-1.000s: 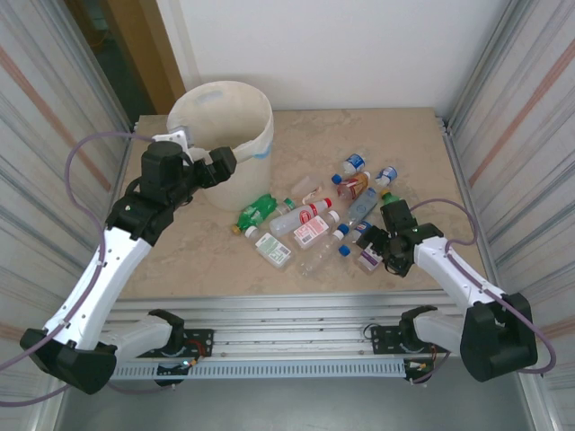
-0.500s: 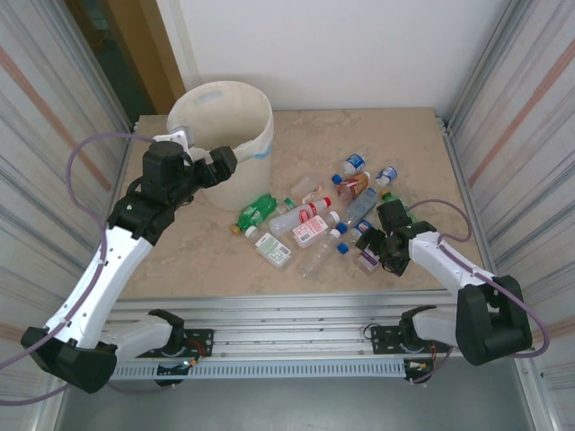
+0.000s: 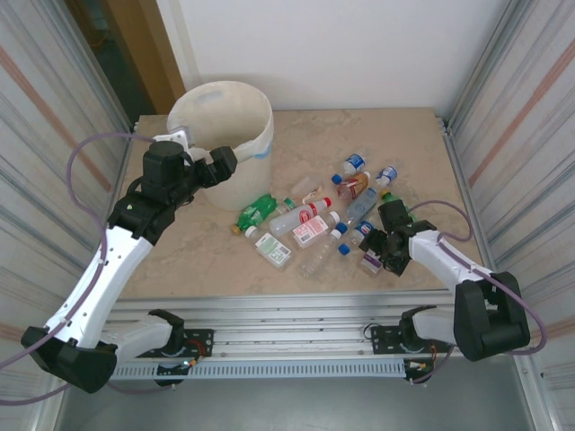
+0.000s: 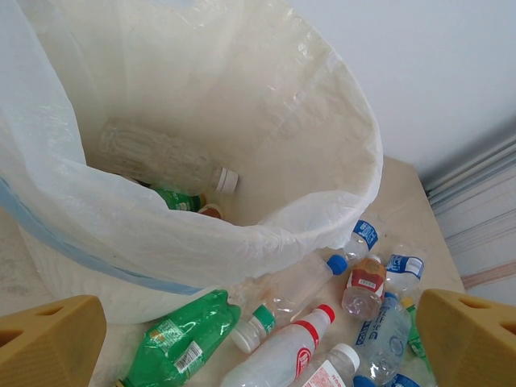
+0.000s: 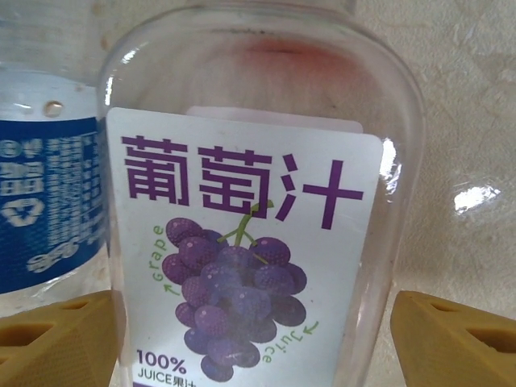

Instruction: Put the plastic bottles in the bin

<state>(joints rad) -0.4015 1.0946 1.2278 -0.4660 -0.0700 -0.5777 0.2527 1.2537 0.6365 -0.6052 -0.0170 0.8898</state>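
Note:
The cream bin (image 3: 235,106) with its whitish bag (image 4: 266,121) stands at the back left; a clear bottle (image 4: 161,157) and a green one (image 4: 173,199) lie inside. My left gripper (image 3: 220,166) (image 4: 260,339) hangs open and holds nothing just above the bin's near rim. Several plastic bottles (image 3: 314,224) lie scattered mid-table, among them a green bottle (image 3: 257,212) (image 4: 181,339). My right gripper (image 3: 375,254) (image 5: 258,339) straddles a clear grape-juice bottle (image 5: 242,201) (image 3: 369,260). Its jaws are open, and a gap shows at the right finger (image 5: 451,334).
A blue-labelled clear bottle (image 5: 48,201) lies touching the grape-juice bottle on its left. Corrugated metal walls (image 3: 521,117) close in both sides of the beige table (image 3: 180,260). A metal rail (image 3: 287,314) runs along the near edge.
The right gripper has slid slightly left and down over the grape-juice bottle, and its jaws have narrowed around it. The left arm has stayed still.

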